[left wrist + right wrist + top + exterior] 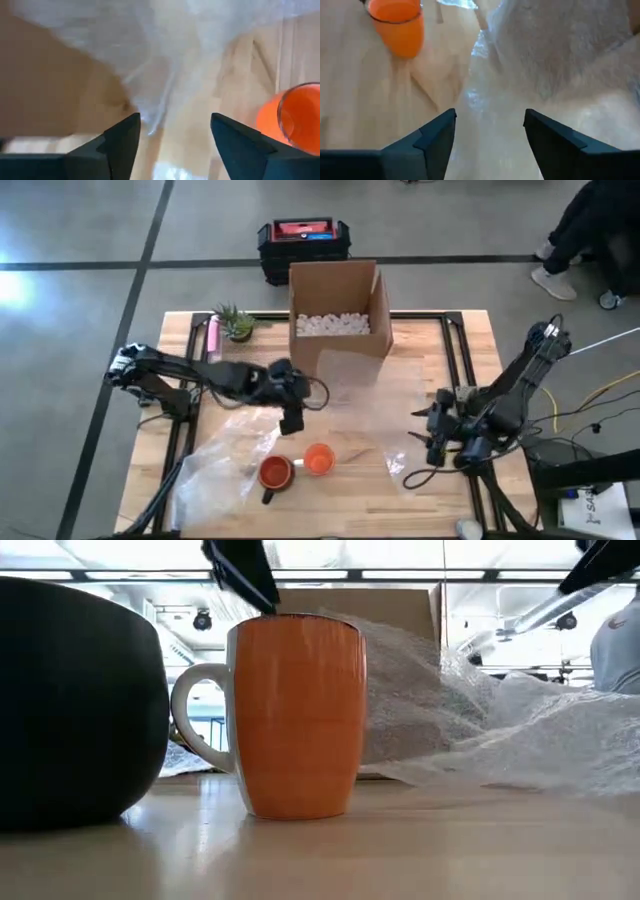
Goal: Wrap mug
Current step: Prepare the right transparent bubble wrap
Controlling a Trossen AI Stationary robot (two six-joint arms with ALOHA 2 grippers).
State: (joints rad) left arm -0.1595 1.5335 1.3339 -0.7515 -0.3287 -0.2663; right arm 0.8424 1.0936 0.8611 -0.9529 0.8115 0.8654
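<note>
Mug count first: I see two on the table, both orange inside. One mug (318, 459) stands upright near the front middle of the table (470, 340); the second mug (275, 472) sits just beside it on its left-arm side, dark outside, with its handle pointing toward the front edge. In the low view the orange one stands straight, handle toward the dark one.

My left gripper (291, 421) hovers just behind the two mugs, over the edge of the bubble wrap. Its wrist view shows the two fingers spread wide with nothing between them, wrinkled wrap below and the orange mug off to one side. My right gripper (432, 430) hangs well apart on the far side of the wrap, also spread wide and empty, with the mug in the distance beyond the plastic.

The relation that matters: the upright mug lies toward the front edge from the left gripper, and the left arm is clearly the nearer one. The mug's long axis is vertical, so I judge it must be tipped or carried onto the wrap first.

Counts otherwise: two crumpled spreads of bubble wrap (360, 405) at the front left and right of the middle, one open cardboard box (338, 305) with white fill at the back, one small plant (236, 322), and one pink tube (212, 336) beside it.
</note>
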